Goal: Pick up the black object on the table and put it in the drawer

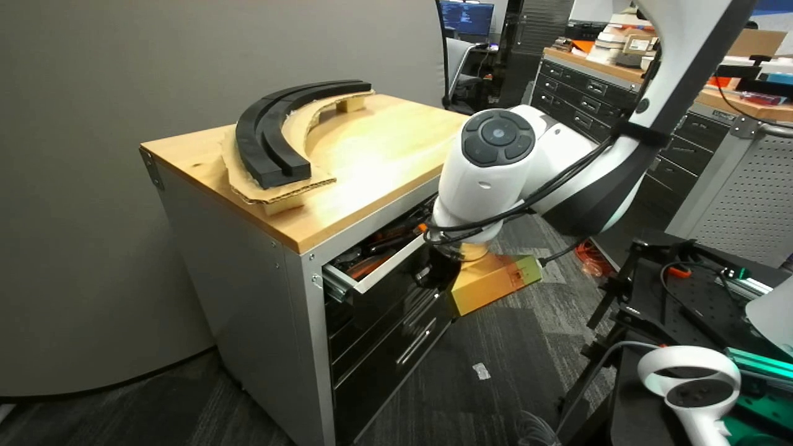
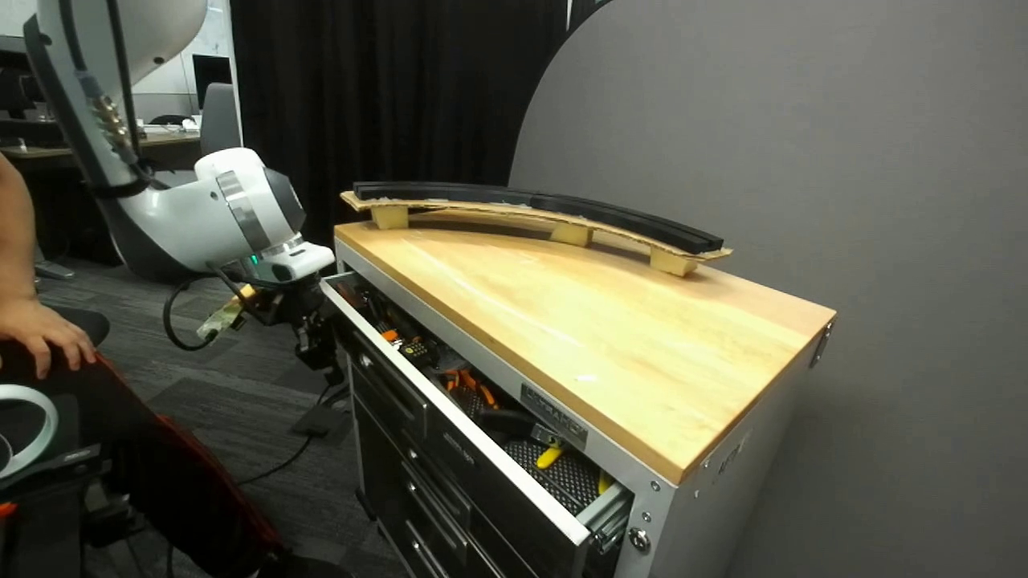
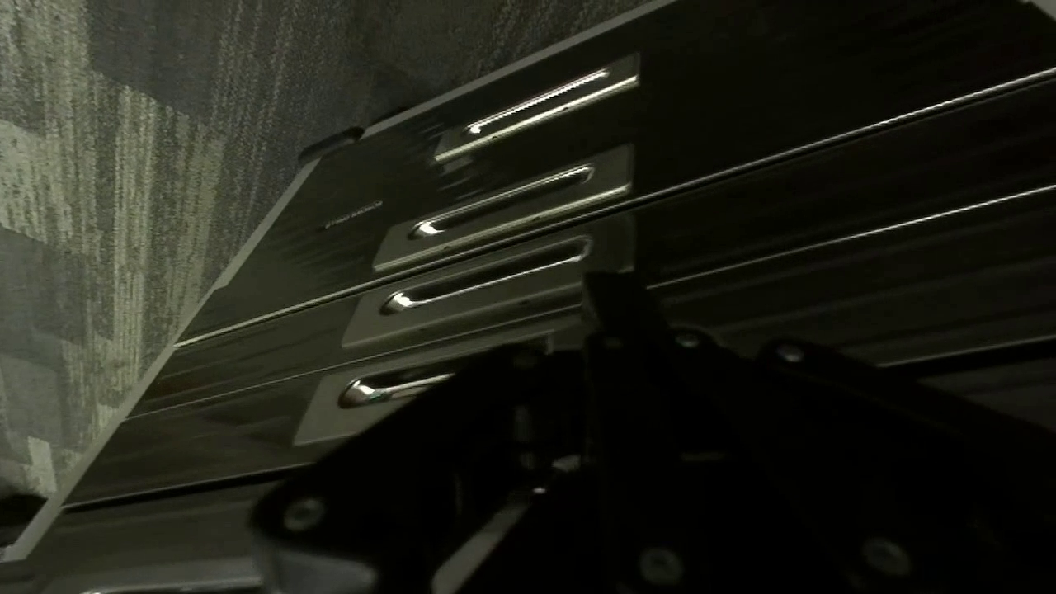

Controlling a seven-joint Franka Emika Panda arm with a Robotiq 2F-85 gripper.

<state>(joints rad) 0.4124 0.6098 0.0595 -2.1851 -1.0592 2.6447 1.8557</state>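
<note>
One grey, wood-topped tool cabinet stands with its topmost drawer pulled out. One white robot arm reaches in front of it, its single gripper angled downward just beside the drawer front, near one end; whether the two touch I cannot tell. The wrist view is too dark to show if the fingers are apart, together or clamped on something. Four recessed handles are clear there, one of them partly covered by the gripper. In an exterior view the drawer holds a crowd of tools, among them one orange-handled tool, one yellow-handled tool and one small dark piece with yellow marks; I cannot tell whether that last is the task's black object, so its place is uncertain. On the wooden top three yellowish blocks hold up one curved cardboard sheet, which bears black crescent-shaped pieces, their number unclear. One white VR controller shows low in an exterior view.
</note>
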